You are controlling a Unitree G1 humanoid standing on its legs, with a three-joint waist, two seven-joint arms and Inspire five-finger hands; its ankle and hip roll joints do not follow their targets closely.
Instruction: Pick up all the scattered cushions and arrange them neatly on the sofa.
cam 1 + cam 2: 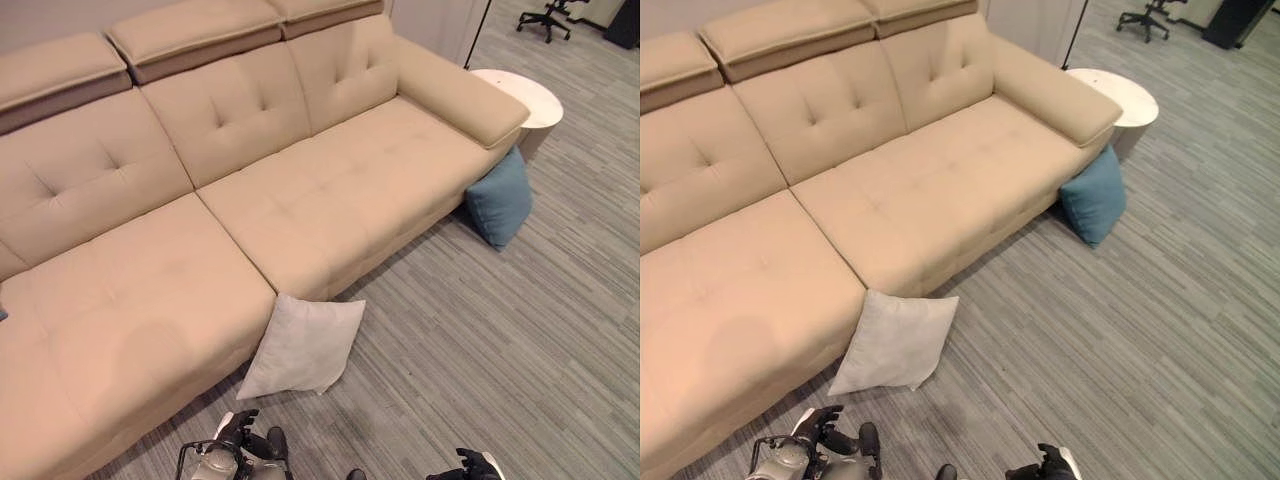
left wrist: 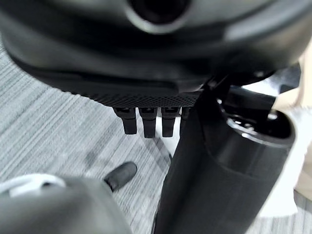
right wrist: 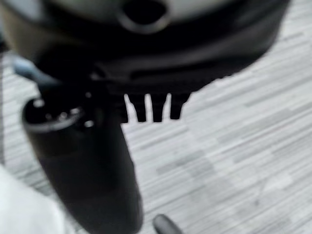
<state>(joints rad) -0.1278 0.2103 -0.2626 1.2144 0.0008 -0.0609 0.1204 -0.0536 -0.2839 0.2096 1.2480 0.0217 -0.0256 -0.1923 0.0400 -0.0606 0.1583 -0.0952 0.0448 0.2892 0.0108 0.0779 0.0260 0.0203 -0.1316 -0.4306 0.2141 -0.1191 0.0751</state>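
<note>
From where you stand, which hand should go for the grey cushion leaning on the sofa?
Probably the left hand: it sits just below the grey cushion, while the right hand is farther off.

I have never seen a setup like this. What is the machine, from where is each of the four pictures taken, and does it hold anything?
This is a walking humanoid robot with two arms and dark hands. Two pictures come from a stereo camera on its head, looking down at a beige sofa on a striped grey floor. The other two come from a camera on each wrist, looking along that hand from very close.

Two cushions lie on the floor: a light grey cushion leaning against the sofa's front, and a blue cushion leaning at the sofa's end, below the armrest. A round white side table stands beside that end.

The left hand and right hand are low at the head view's bottom edge. In the wrist views their fingers hang straight and hold nothing.
</note>
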